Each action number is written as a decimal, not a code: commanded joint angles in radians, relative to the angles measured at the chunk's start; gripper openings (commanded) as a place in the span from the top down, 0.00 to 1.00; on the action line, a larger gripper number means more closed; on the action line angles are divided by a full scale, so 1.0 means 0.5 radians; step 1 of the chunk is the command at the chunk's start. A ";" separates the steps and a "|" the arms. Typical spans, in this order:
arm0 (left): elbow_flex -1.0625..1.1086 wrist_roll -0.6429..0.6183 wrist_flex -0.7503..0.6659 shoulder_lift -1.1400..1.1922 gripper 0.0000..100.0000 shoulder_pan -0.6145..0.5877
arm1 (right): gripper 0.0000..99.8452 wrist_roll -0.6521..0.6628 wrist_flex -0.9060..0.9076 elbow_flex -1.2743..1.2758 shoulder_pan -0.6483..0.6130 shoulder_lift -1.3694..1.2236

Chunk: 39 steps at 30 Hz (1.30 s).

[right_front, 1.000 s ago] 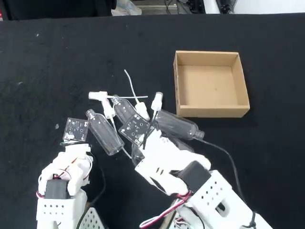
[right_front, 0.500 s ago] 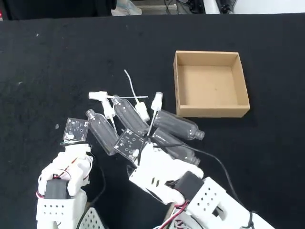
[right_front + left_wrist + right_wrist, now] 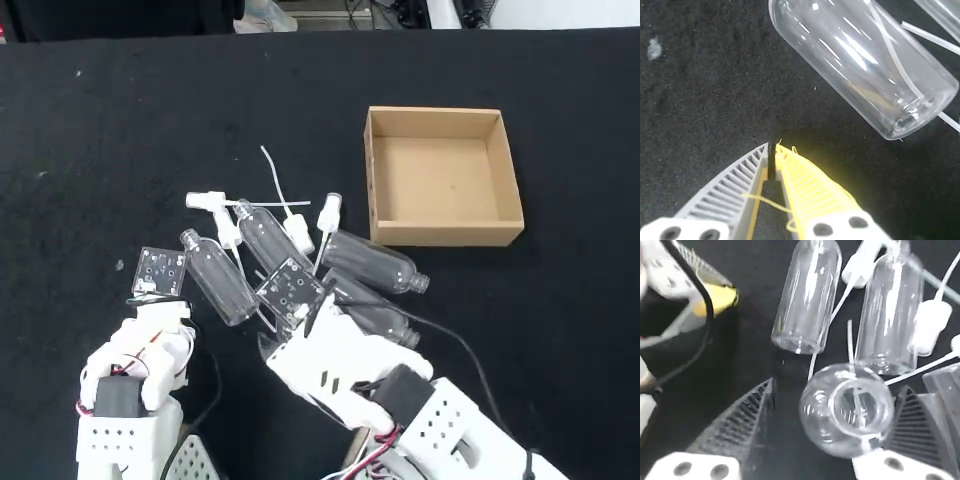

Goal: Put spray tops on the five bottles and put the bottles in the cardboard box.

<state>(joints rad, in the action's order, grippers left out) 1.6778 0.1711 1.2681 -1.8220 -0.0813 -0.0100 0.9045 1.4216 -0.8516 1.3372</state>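
- From up high: cardboard box (image 3: 443, 235) with its top open, sitting on the black desk (image 3: 100, 130).
- Just beside the box, a messy heap of clear bottles (image 3: 368, 262) lying flat on the desk. White spray tops (image 3: 210, 200) and a thin loose tube (image 3: 275, 180) mixed in with them. All of it outside the box.
- Left arm (image 3: 135, 365) down at the near edge, close to the leftmost bottle (image 3: 218, 275). Right arm (image 3: 350, 370) over the near side of the heap.
- From the left wrist: left claw (image 3: 771, 150) pinched together with nothing in it, over the desk. Round end of one big bottle (image 3: 860, 65) near the tips, not touching them. Thin white tube seen through the clear side.
- From the right wrist: right claw (image 3: 838, 386) spread wide apart. One end-on bottle (image 3: 847, 410) right between the two sides, closer to one of them. Cannot tell if touching.
- Past that, two more bottles (image 3: 807, 295) lying side by side, with spray tops and thin tubes next to them. Yellow tip of the other arm's claw off to one side.
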 commanded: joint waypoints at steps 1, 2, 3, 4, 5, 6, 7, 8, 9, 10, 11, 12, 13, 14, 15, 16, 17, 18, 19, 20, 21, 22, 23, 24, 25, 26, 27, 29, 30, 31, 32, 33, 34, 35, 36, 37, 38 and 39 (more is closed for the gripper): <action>0.044 0.012 0.015 -0.015 0.97 -0.002 | 0.66 -0.012 -0.055 0.008 0.052 0.044; 0.044 0.012 0.015 -0.015 0.97 -0.002 | 0.66 -0.012 -0.058 0.011 0.077 0.044; 0.044 0.012 0.015 -0.015 0.97 -0.002 | 0.66 -0.012 -0.089 0.011 0.114 0.044; 0.044 0.012 0.015 -0.015 0.97 -0.002 | 0.66 -0.018 -0.117 0.011 0.157 0.044; 0.044 0.012 0.015 -0.015 0.97 -0.002 | 0.66 -0.028 -0.138 0.011 0.190 0.044; 0.044 0.012 0.015 -0.015 0.97 -0.002 | 0.66 -0.028 -0.150 0.011 0.215 0.044; 0.044 0.012 0.015 -0.015 0.97 -0.002 | 0.67 -0.028 -0.153 0.011 0.227 0.044; 0.044 0.012 0.015 -0.015 0.97 -0.002 | 0.68 -0.028 -0.153 0.011 0.227 0.044; 0.044 0.012 0.015 -0.015 0.97 -0.002 | 0.70 -0.028 -0.153 0.011 0.224 0.044; 0.044 0.012 0.015 -0.015 0.97 -0.002 | 0.72 -0.028 -0.153 0.014 0.224 0.044; 0.044 0.012 0.015 -0.015 0.97 -0.002 | 0.74 -0.028 -0.153 0.014 0.224 0.044; 0.044 0.012 0.015 -0.015 0.97 -0.002 | 0.75 -0.021 -0.153 0.014 0.224 0.044; 0.044 0.012 0.015 -0.015 0.97 -0.002 | 0.76 -0.015 -0.153 0.014 0.224 0.044; 0.044 0.012 0.015 -0.015 0.97 -0.002 | 0.76 -0.015 -0.147 0.014 0.221 0.044; 0.044 0.012 0.015 -0.015 0.97 -0.002 | 0.77 -0.015 -0.141 0.014 0.221 0.044; 0.044 0.012 0.015 -0.015 0.97 -0.002 | 0.79 -0.012 -0.144 0.032 0.221 0.044; 0.044 0.012 0.015 -0.015 0.97 -0.002 | 0.82 -0.012 -0.150 0.051 0.221 0.044; 0.044 0.012 0.015 -0.015 0.97 -0.002 | 0.86 -0.012 -0.153 0.069 0.221 0.044; 0.044 0.012 0.015 -0.015 0.97 -0.002 | 0.90 -0.012 -0.153 0.084 0.221 0.044; 0.044 0.012 0.015 -0.015 0.97 -0.002 | 0.94 -0.009 -0.153 0.094 0.221 0.044; 0.044 0.012 0.015 -0.015 0.97 -0.002 | 0.98 0.003 -0.153 0.094 0.227 0.044; 0.044 0.012 0.015 -0.015 0.97 -0.002 | 0.99 0.046 -0.153 0.091 0.230 0.044; 0.044 0.012 0.015 -0.015 0.97 -0.002 | 0.98 0.120 -0.147 0.084 0.233 0.044; 0.044 0.012 0.015 -0.015 0.97 -0.002 | 0.98 0.196 -0.144 0.075 0.233 0.044; 0.044 0.012 0.015 -0.015 0.97 -0.002 | 0.99 0.252 -0.135 0.048 0.233 0.044; 0.044 0.012 0.015 -0.015 0.97 -0.002 | 0.99 0.295 -0.110 0.011 0.233 0.044; 0.044 0.012 0.015 -0.015 0.97 -0.002 | 0.99 0.328 -0.052 -0.054 0.236 0.044; 0.044 0.012 0.015 -0.015 0.97 -0.002 | 0.99 0.377 0.120 -0.244 0.236 0.029; 0.044 0.012 0.015 -0.015 0.97 -0.002 | 0.99 0.399 0.215 -0.364 0.252 0.026; 0.044 0.012 0.015 -0.015 0.97 -0.002 | 0.99 0.427 0.307 -0.483 0.285 0.026; 0.044 0.012 0.015 -0.015 0.97 -0.002 | 0.99 0.454 0.390 -0.609 0.341 0.023; 0.044 0.012 0.015 -0.015 0.97 -0.002 | 0.99 0.482 0.466 -0.723 0.414 0.023; 0.044 0.012 0.015 -0.015 0.97 -0.002 | 0.99 0.516 0.540 -0.830 0.506 0.023; 0.044 0.012 0.015 -0.015 0.97 -0.002 | 0.99 0.546 0.601 -0.925 0.608 0.023; 0.044 0.012 0.015 -0.015 0.97 -0.002 | 0.99 0.574 0.663 -1.008 0.712 0.023; 0.044 0.012 0.015 -0.015 0.97 -0.002 | 0.99 0.605 0.718 -1.073 0.825 0.023; 0.044 0.012 0.015 -0.015 0.97 -0.002 | 0.99 0.629 0.770 -1.125 0.942 0.020; 0.044 0.012 0.015 -0.015 0.97 -0.002 | 0.99 0.660 0.816 -1.168 1.068 0.020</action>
<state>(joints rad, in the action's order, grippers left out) 1.6778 0.1711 1.2681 -1.8220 -0.0813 0.2816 1.2482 0.9674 -0.4849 1.3464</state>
